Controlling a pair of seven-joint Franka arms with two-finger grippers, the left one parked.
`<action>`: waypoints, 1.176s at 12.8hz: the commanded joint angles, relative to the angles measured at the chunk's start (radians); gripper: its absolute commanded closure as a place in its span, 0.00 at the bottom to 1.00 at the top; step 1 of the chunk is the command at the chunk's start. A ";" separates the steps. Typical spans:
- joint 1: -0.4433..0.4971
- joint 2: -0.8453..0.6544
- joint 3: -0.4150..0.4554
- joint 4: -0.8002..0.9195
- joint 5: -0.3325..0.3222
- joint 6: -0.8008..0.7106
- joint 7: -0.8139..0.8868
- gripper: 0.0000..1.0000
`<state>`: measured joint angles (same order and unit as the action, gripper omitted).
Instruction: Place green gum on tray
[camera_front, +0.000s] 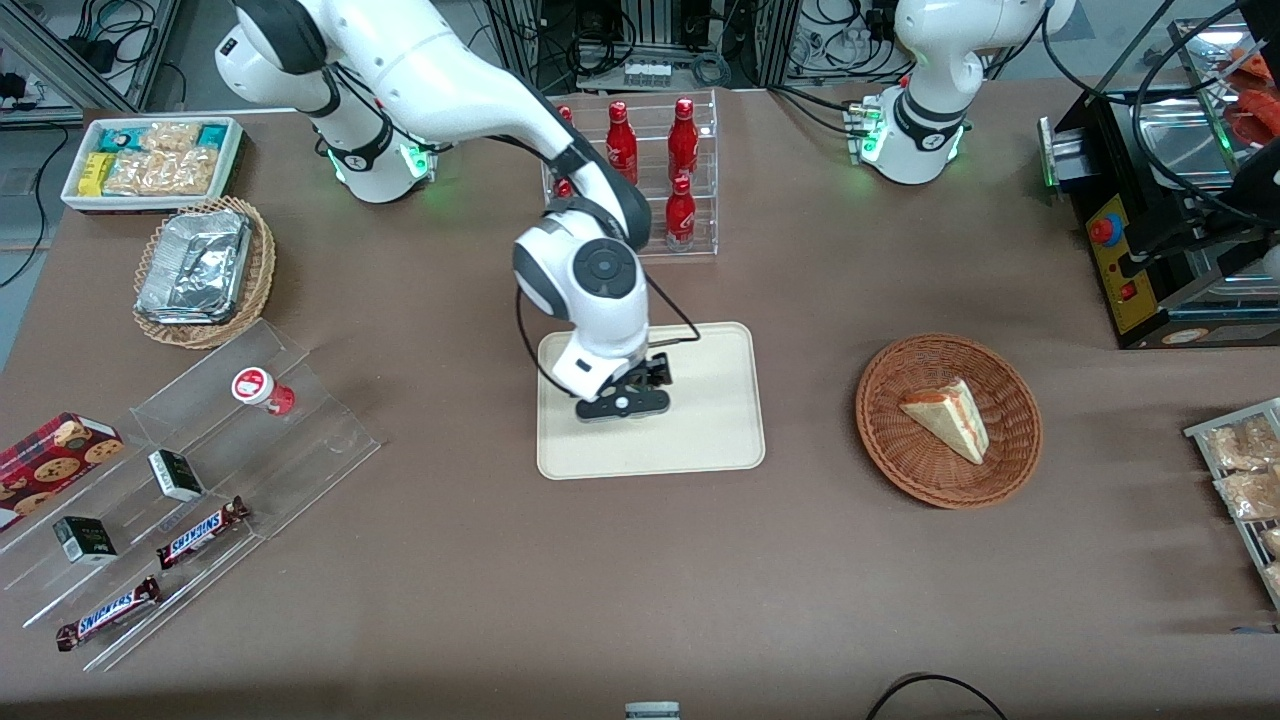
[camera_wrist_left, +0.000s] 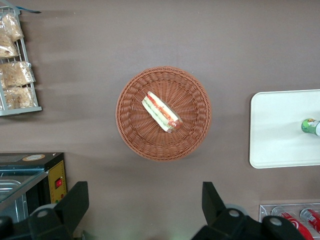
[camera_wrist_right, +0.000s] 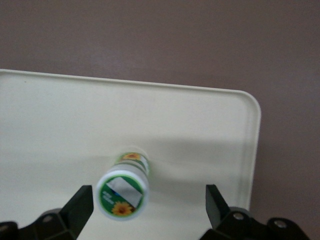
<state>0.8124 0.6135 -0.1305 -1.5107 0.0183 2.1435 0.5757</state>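
Observation:
The green gum (camera_wrist_right: 123, 192), a white canister with a green-and-yellow label on its lid, stands on the cream tray (camera_wrist_right: 200, 125). My right gripper (camera_wrist_right: 149, 202) is open well above the tray, its fingers higher than the gum and apart from it. The gum is much closer to one finger (camera_wrist_right: 82, 202) than to the other. In the front view the gripper (camera_front: 622, 402) hangs well above the tray (camera_front: 710, 420) and hides the gum. The parked arm's camera catches the gum (camera_wrist_left: 310, 126) on the tray (camera_wrist_left: 275, 130).
A red-labelled canister (camera_front: 262, 389) sits on a clear acrylic stand (camera_front: 200, 450) toward the working arm's end, with Snickers bars (camera_front: 200, 532). A rack of red bottles (camera_front: 660, 175) is farther from the camera than the tray. A wicker basket (camera_front: 1000, 470) holds a sandwich.

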 joint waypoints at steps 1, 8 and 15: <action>-0.077 -0.092 0.008 -0.066 -0.001 -0.063 -0.126 0.00; -0.309 -0.219 0.011 -0.121 0.012 -0.207 -0.500 0.00; -0.580 -0.379 0.032 -0.197 0.012 -0.318 -0.642 0.00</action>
<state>0.2861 0.3003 -0.1238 -1.6541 0.0238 1.8501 -0.0594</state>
